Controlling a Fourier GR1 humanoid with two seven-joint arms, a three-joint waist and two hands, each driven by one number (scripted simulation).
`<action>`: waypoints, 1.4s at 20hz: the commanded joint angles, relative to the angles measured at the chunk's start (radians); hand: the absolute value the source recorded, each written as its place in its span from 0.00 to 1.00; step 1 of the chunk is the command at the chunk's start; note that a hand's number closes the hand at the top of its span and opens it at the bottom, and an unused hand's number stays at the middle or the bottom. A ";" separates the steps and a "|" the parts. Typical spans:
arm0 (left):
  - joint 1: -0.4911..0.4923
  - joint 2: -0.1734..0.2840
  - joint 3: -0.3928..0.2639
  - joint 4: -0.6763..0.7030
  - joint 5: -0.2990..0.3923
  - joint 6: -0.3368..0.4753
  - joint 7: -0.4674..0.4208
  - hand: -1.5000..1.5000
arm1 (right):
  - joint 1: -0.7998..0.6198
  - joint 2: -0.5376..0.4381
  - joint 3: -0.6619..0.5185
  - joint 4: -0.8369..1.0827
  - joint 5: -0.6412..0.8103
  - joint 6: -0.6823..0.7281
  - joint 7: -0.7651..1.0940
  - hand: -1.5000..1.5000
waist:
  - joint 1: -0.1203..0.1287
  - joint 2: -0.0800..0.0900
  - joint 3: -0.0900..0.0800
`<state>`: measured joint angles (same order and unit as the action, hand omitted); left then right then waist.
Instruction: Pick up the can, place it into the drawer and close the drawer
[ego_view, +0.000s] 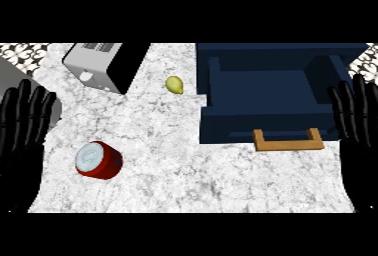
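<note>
Head view, looking steeply down. The white marbled counter (192, 165) fills most of the scene. At the far right stands a dark blue cabinet (280, 55) whose drawer (221, 125) is pulled out toward the near side, its interior open to view and nothing visible inside; a tan, U-shaped handle (288, 142) projects from the drawer's near front over the counter.

At the far left lies a toaster (100, 65) with a grey top, slots and a black side face, set at an angle to the counter's edge.

The left hand (22, 130) shows at the left edge and the right hand (358, 130) at the right edge. Both are black, palms up the frame, fingers straight and pointing away, relaxed and grasping nothing. The left rests well apart from every object; the right has its fingers right by the drawer's right side.

The can (98, 160), red with a pale grey lid, stands upright on the near left part of the counter, lid facing up. It is outside the drawer and well apart from it.

A small yellow-green lemon (174, 84) sits on the far counter, between the toaster and the cabinet.
</note>
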<state>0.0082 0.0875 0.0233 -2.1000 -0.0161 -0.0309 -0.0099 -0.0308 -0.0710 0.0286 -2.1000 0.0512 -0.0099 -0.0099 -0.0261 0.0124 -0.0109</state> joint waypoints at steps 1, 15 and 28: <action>-0.003 -0.050 -0.024 0.017 -0.085 0.080 0.012 0.00 | 0.032 0.016 0.010 -0.012 0.016 -0.011 -0.005 0.00 | 0.023 -0.013 0.011; 0.331 -0.087 -0.226 -0.168 -0.447 0.865 0.469 0.00 | 0.108 -0.001 -0.111 -0.004 -0.071 -0.053 0.246 0.00 | 0.026 -0.014 0.013; 0.150 -0.087 -0.257 -0.048 -0.633 0.903 0.668 0.00 | 0.138 0.002 -0.120 -0.017 -0.071 -0.019 0.224 0.00 | 0.024 -0.012 0.011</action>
<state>0.2352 0.0003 -0.3087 -2.2043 -0.6832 0.8856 0.6290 0.1035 -0.0794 -0.1095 -2.1061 -0.0384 -0.0281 0.2042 -0.0012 -0.0004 0.0005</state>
